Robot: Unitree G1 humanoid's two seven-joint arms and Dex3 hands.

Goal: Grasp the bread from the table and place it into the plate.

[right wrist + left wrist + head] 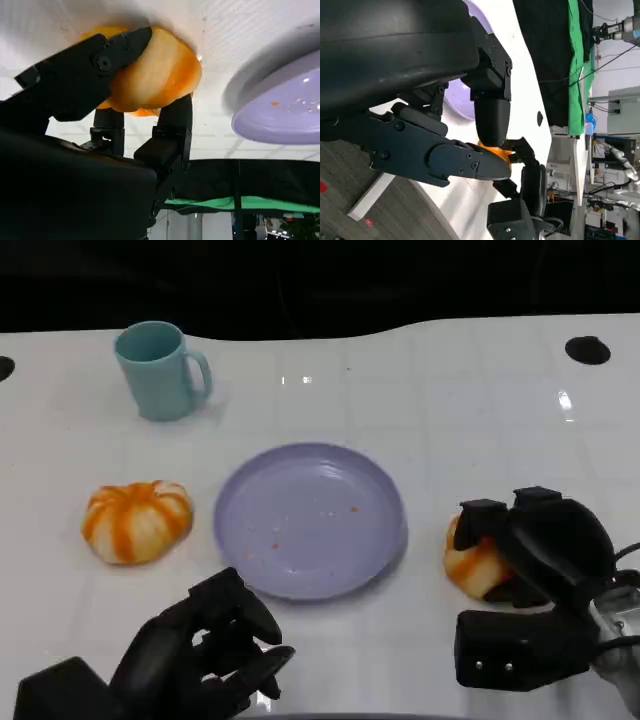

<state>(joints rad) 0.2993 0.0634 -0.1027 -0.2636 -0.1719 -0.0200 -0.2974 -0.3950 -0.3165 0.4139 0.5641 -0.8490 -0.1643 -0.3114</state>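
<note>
Two hands are showing nearest the camera. The left hand is hovering above the near edge of the surface, its fingers curled in and holding nothing. The right hand is wrapping around the bread, an orange-and-cream bun lying on the surface just beside the plate, on the plate's right. In the right wrist view the fingers are pressing one side of the bread while others are bracing it from behind, so the hand is gripping it, though the bun appears to be touching the surface and not yet lifted.

The bread is looking light and soft, likely to dent under a hard squeeze; its glazed crust may be a little slippery. Taking it across its widest part, from opposite sides, seems the safest hold, with gentle pressure.

Further out, the lilac plate is sitting bare apart from a few crumbs. A second, striped bun is lying well apart to the plate's left, and a teal mug is standing upright beyond it.
</note>
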